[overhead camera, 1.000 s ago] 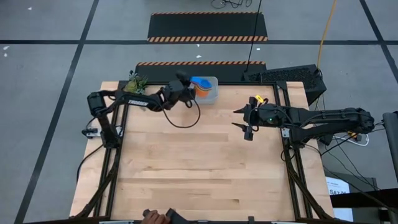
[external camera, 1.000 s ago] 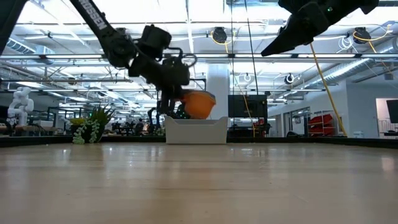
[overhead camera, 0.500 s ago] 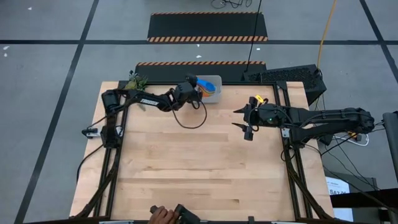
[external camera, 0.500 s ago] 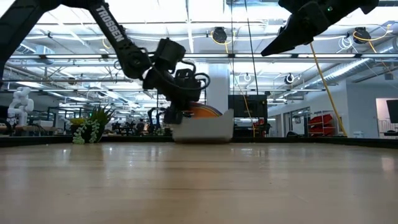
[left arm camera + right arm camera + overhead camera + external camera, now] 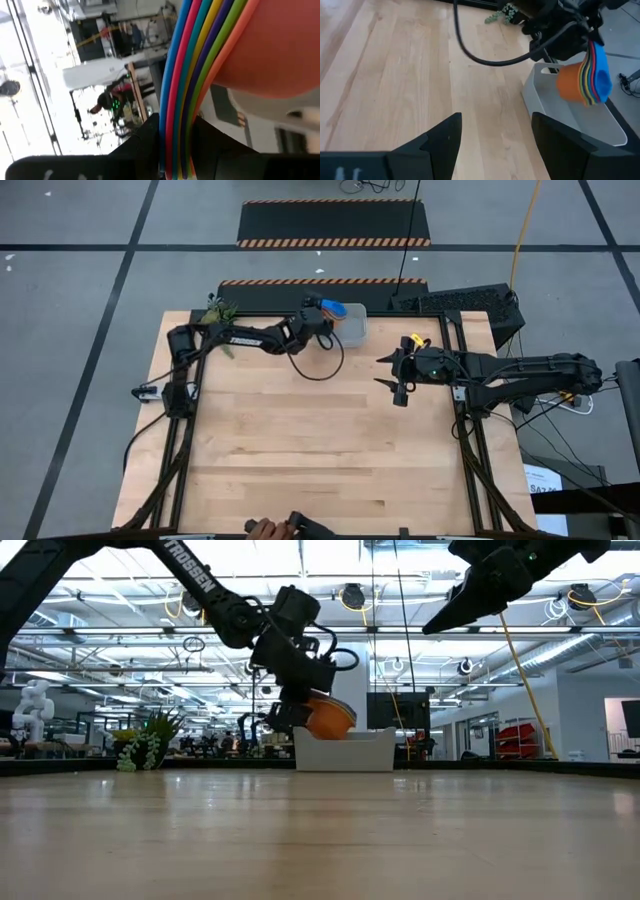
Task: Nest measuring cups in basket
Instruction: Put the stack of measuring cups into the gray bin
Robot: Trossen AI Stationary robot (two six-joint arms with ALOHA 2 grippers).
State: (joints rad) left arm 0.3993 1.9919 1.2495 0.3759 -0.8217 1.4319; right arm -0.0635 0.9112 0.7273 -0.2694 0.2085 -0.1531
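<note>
Handles of the nested stack of small round plastic measuring cups (image 5: 584, 74), orange outermost and blue innermost, hidden between the dark fingers (image 5: 150, 137) of the left gripper (image 5: 322, 314), so jaws read as nearly closed and clamped on the stack's handles. From the left wrist only coloured rims (image 5: 192, 75) in blue, red, yellow, navy, green and orange, and a broad orange wall, cut off at the frame edge; individual cup count not certain. Stack tipped on its side, mouth turned outward, hanging over the far left part of the small pale grey-white rectangular plastic basket (image 5: 592, 129), not resting on its floor. In the high view the stack (image 5: 331, 311) over the basket (image 5: 354, 326), basket partly covered by the gripper. In the low view the orange cup (image 5: 328, 718) at the basket's (image 5: 350, 750) left rim, contact with the rim hard to judge. Right gripper (image 5: 390, 372) well to the right of the basket, raised above the table, jaws spread wide, nothing between them. Light wooden table (image 5: 330, 450) under the basket, small green plant (image 5: 219, 313) to the basket's left at the table's far edge. Beyond the basket, grey floor with black-and-orange striped mats (image 5: 334, 224). A person's hand (image 5: 262, 528) at the table's near edge, mostly cut off.
</note>
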